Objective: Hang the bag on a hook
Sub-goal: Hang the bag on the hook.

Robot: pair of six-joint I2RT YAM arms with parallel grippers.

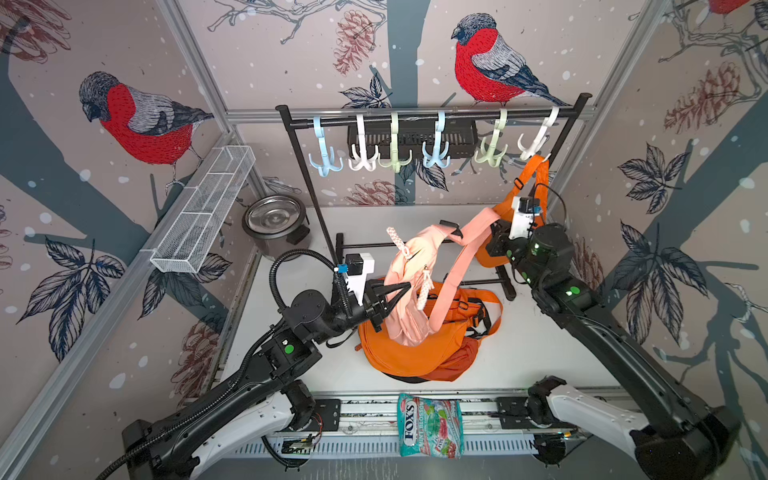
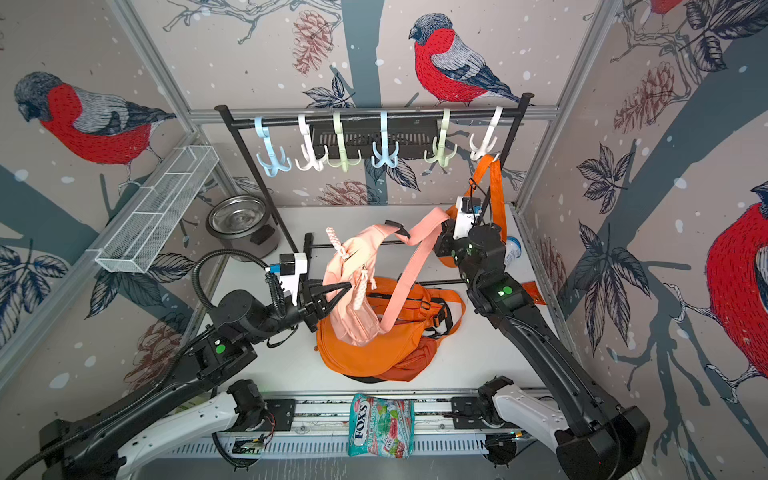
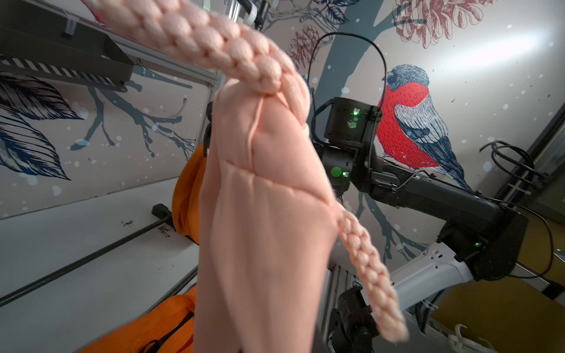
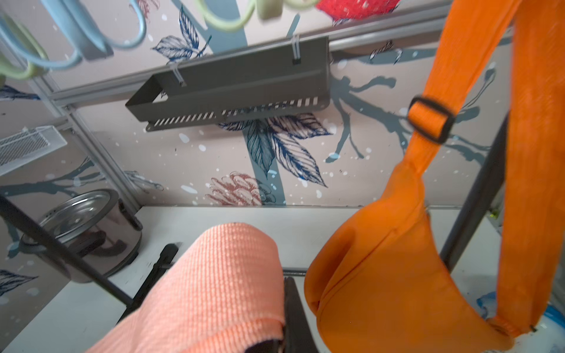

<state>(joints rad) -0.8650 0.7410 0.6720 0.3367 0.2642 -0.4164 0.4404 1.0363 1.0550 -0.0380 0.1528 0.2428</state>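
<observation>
Bird wallpaper [image 1: 291,62], white tabletop [image 1: 540,345], pink bag [image 1: 409,262]

- In both top views the fingertips of the left gripper [image 1: 405,286] are buried in the pink bag [image 1: 415,257].
- In the left wrist view the braided cord [image 3: 214,33] of this bag is blurred and cut off by the edge.
- The right gripper [image 1: 498,230] is covered by the pink strap [image 1: 460,258]. The right wrist view shows one dark finger [image 4: 295,314] and a bit of the other.
- The hooks [image 4: 91,42] in the right wrist view are blurred and cut off.
- A blue-white thing [image 2: 512,246] behind the right arm is mostly hidden; I cannot tell what it is.
</observation>
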